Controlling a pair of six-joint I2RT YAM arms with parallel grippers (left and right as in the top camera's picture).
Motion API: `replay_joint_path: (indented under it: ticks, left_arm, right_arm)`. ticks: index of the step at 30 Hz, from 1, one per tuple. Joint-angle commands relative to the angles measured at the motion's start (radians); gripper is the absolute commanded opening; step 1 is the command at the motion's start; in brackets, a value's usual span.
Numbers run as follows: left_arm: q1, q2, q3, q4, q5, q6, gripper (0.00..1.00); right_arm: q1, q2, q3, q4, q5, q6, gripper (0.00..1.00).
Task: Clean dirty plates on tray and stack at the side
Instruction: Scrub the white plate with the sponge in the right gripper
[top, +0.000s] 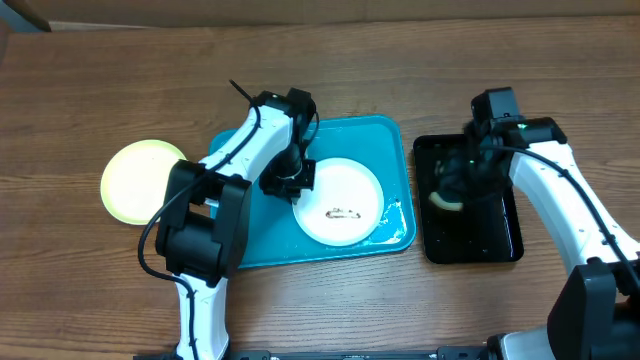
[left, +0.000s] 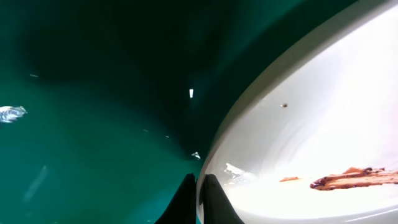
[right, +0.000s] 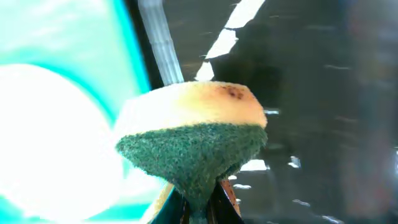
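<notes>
Smeared white plate (top: 340, 195) on tray (top: 380, 140) — left gripper (left: 200, 202) pinches its rim; right gripper (right: 202, 208) squeezes sponge (right: 193, 124) — fingertips cut off by frame edges.

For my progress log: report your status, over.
Left end effector pinches rim of smeared white plate on tray. Right end effector holds sponge over black tray. Nothing in the way.

— What has the right gripper (right: 202, 208) got?
— A sponge (right: 196, 130), pinched at its lower edge between the two fingers. The green scouring side faces the camera, and the yellow foam on top has a small brown spot.
— And behind the sponge?
— A black tray (right: 323, 93), wet, with bright glints.
— Left of the sponge?
— The turquoise tray (right: 74, 31), and on it a white plate (right: 50, 137), washed out by glare.
</notes>
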Motion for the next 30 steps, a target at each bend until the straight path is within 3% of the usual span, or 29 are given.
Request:
replay_joint_path:
  ticks: [1, 10, 16, 30]
  left_arm:
    - [-0.032, 0.019, -0.063, 0.027, 0.019, -0.042, 0.04]
    - [-0.033, 0.019, -0.071, 0.056, 0.035, -0.056, 0.04]
    - [-0.033, 0.019, -0.071, 0.056, 0.034, -0.073, 0.04]
    - [-0.033, 0.019, -0.071, 0.063, 0.037, -0.073, 0.04]
  right_arm:
    - [0.054, -0.018, -0.003, 0.04, -0.243, -0.077, 0.04]
    - [0.302, 0.023, -0.032, 0.201, -0.252, 0.082, 0.04]
    - [0.382, 0.103, -0.043, 0.291, -0.241, 0.174, 0.04]
    - [0.493, 0.244, -0.045, 0.422, -0.193, 0.232, 0.04]
